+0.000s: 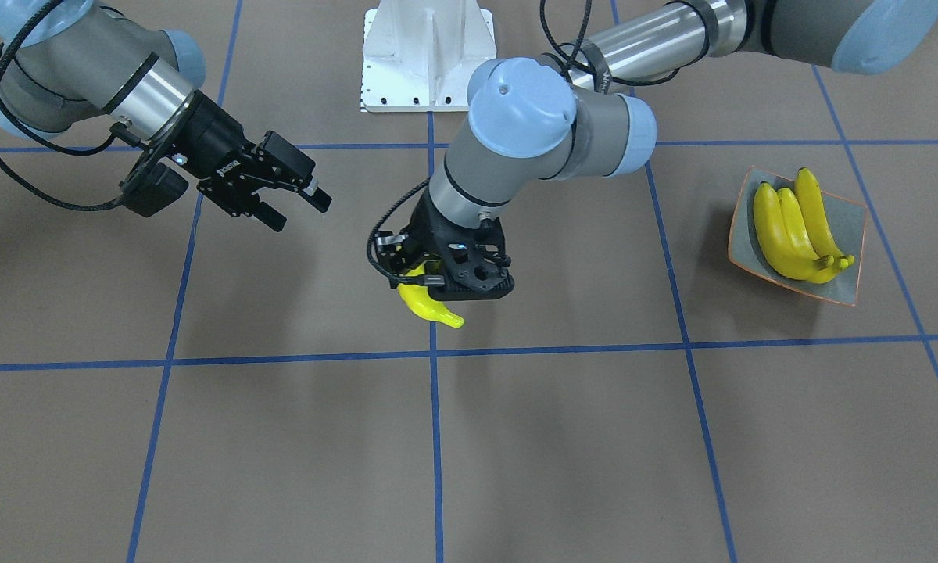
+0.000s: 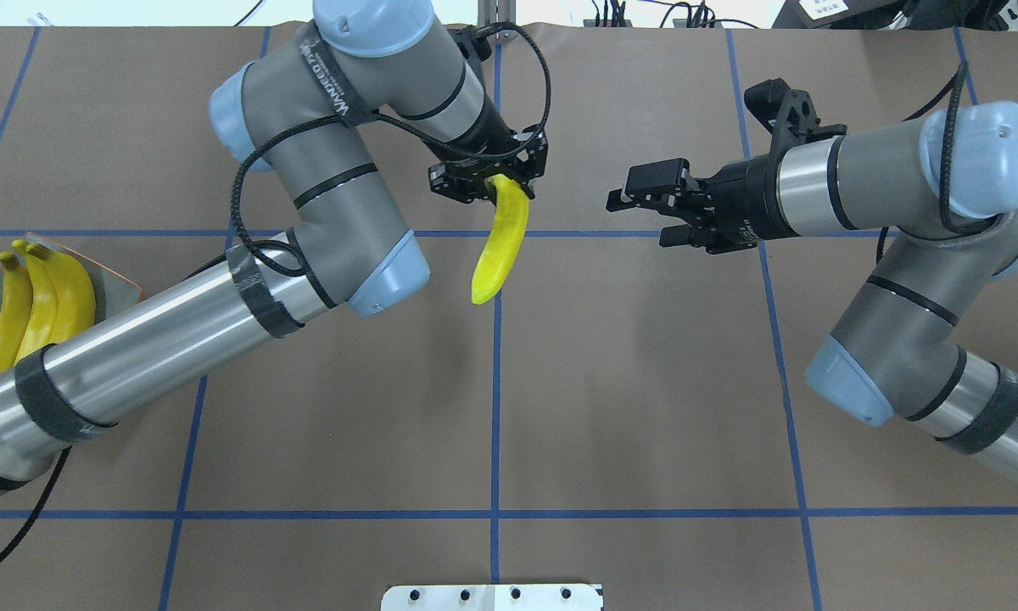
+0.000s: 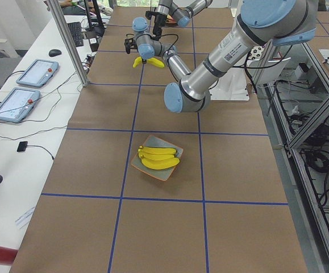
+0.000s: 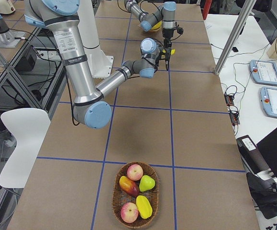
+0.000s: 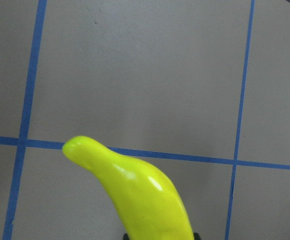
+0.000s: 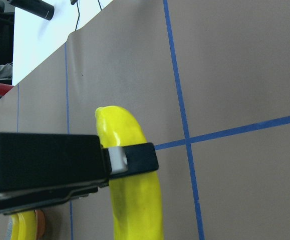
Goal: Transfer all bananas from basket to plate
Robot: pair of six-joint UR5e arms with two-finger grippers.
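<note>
Overhead exterior: your left gripper [image 2: 499,180] clamps the banana [image 2: 499,250] around its middle; likely light, stiff and slick, it could pivot, so mid-body holds safer; right gripper [image 2: 645,216] spread, empty.

Four bananas [image 1: 789,234]: three together on the one plate [image 1: 848,225], a fourth well apart. One basket [image 4: 114,196] at the far right, five other fruits [image 4: 135,171] inside.

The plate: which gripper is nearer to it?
Left. The left gripper, holding a banana, is over the table middle, apart from the plate; the right gripper is beyond it, farther away.
</note>
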